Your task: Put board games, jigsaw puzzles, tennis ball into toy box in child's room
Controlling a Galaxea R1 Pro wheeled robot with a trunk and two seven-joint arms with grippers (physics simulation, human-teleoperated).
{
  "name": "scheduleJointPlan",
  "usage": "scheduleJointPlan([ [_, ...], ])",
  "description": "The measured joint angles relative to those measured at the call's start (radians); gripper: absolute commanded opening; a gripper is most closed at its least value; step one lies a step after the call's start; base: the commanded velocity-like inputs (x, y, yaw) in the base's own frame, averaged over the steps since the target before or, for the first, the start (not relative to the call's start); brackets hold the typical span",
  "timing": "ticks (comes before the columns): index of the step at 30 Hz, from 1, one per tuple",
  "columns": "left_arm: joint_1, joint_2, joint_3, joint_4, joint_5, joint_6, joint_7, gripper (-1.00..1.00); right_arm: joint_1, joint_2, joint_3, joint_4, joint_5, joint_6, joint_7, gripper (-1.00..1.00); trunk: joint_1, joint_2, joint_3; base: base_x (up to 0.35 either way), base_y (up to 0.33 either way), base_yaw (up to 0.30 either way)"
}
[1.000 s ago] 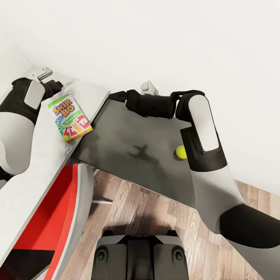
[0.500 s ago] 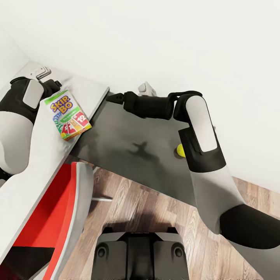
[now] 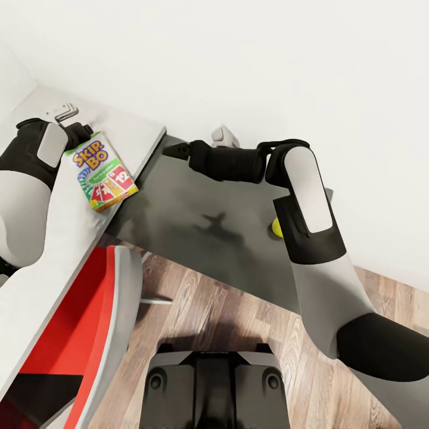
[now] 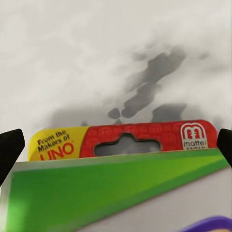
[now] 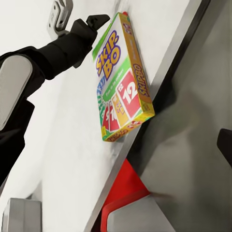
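Skip-Bo board game (image 3: 101, 171), a flat printed carton, rests on the white table (image 3: 36, 280) near its edge, at about 10 o'clock in the head view. The left gripper (image 5: 92, 26) is open over its top edge at the hang-tab end, black fingertips (image 4: 9, 147) flanking the card. Judged light, stiff and smooth-faced; a grip across the narrow edges should hold. The tennis ball (image 3: 276, 227) lies at about 3 o'clock. The right gripper (image 3: 173, 150) hovers empty, fingers apparently spread.
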Motion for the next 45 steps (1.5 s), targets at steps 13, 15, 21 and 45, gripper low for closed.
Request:
scheduleJointPlan([
  [13, -0.001, -0.001, 0.000, -0.015, -0.007, 0.000, 0.000, 1.00, 0.000, 0.000, 0.001, -0.002, 0.000, -0.001, 0.000, 1.00, 0.000, -0.001, -0.013, 0.000, 0.000, 0.000],
  [15, -0.001, -0.001, 0.000, -0.016, -0.007, 0.001, 0.000, 1.00, 0.000, 0.000, 0.001, -0.002, 0.000, -0.001, 0.000, 1.00, 0.000, -0.001, -0.014, 0.000, 0.000, 0.000],
  [21, -0.001, -0.001, -0.002, -0.016, -0.009, -0.001, -0.001, 1.00, 0.000, 0.000, 0.001, -0.002, 0.000, -0.001, 0.000, 1.00, 0.000, -0.001, -0.014, 0.000, 0.000, 0.000],
  [45, -0.001, -0.002, -0.006, -0.016, -0.012, -0.003, -0.001, 1.00, 0.000, 0.000, 0.001, 0.000, 0.000, -0.001, 0.001, 1.00, 0.000, 0.000, -0.014, -0.039, -0.009, 0.000],
])
